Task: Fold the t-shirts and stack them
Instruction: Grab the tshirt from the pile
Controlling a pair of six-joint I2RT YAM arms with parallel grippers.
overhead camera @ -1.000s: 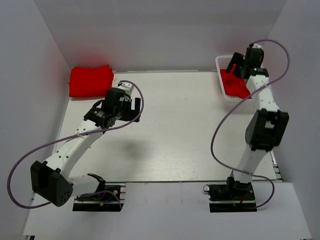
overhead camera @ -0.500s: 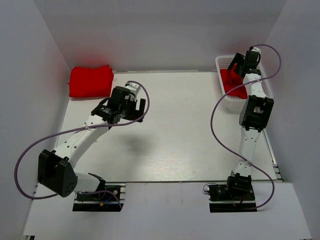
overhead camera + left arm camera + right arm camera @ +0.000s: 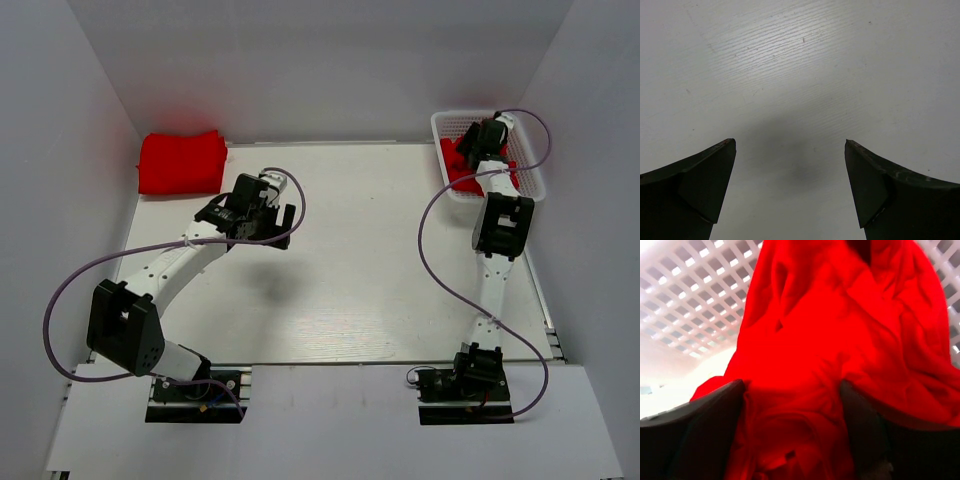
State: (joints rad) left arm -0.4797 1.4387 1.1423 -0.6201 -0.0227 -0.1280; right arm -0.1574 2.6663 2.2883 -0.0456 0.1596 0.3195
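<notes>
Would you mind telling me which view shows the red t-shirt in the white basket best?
The right wrist view: the t-shirt fills the frame, creases clear, against the basket mesh. The top view shows only a small red patch, partly hidden by the right arm. The left wrist view shows only table.

Plain bright red t-shirts (image 3: 181,162) are standing out against a white, faintly wood-grained worktop (image 3: 370,260), one crumpled shirt (image 3: 830,350) filling a white lattice-patterned basket (image 3: 685,290). White arms (image 3: 170,268) with black joints are trailing purple cables (image 3: 419,250), the left tool (image 3: 790,147) showing black.
</notes>
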